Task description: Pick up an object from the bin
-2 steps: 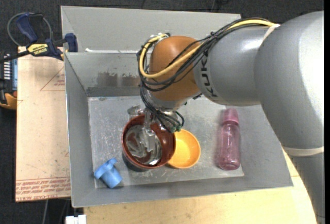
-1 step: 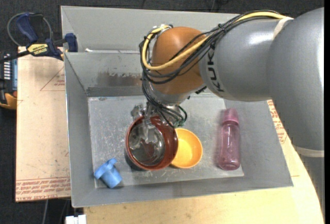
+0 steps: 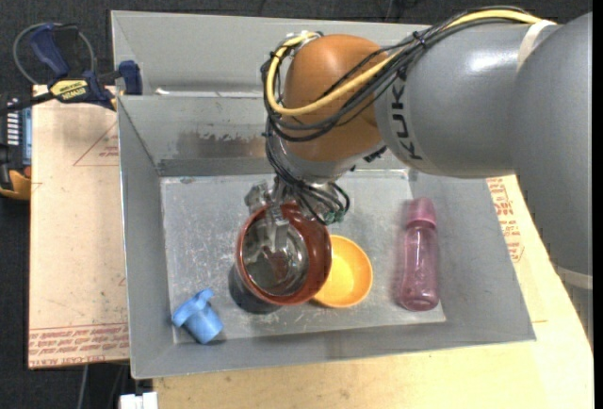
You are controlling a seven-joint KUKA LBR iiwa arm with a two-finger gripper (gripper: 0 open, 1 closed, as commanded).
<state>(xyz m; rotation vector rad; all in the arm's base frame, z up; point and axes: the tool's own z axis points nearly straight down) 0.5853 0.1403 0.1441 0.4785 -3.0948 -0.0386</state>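
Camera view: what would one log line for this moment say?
end effector: over red bowl, mid bin | touching bowl: orange bowl | apart: pink bottle, blue piece

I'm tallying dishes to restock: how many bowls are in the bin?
2: a dark red bowl in the middle, and an orange bowl against its right side. A dark thing half under the red one might be another.

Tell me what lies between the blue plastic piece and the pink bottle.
In the camera view: a black object, a dark red bowl under the gripper, then an orange bowl.
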